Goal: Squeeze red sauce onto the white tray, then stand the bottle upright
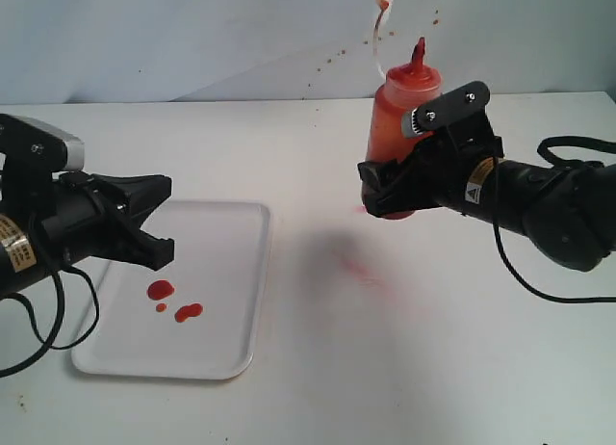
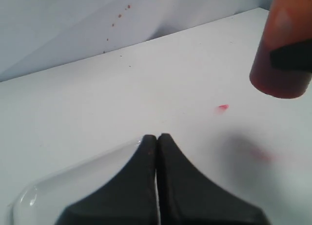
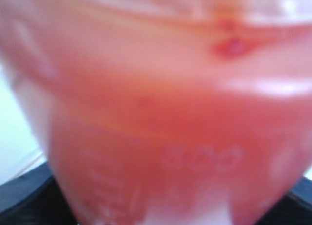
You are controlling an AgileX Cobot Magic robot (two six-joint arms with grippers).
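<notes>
Pressed close to the right wrist camera, the bottle (image 3: 156, 118) fills that view as a blurred, translucent orange-red wall. In the exterior view it is a squeeze bottle, darker red at its base, with a red pointed nozzle (image 1: 418, 52) and a thin tethered cap (image 1: 382, 4) curling above it. It is nearly upright. The right gripper (image 1: 390, 190) is clamped around its lower body and holds it clear of the table (image 1: 289, 146), well right of the white tray (image 1: 231, 272). Three glossy blobs of red sauce (image 1: 161, 290) sit on the tray. The left gripper (image 2: 157, 140), fingers pressed together and empty, hovers over the tray's left side. A faint pink smear (image 1: 361, 269) marks the table between tray and bottle.
</notes>
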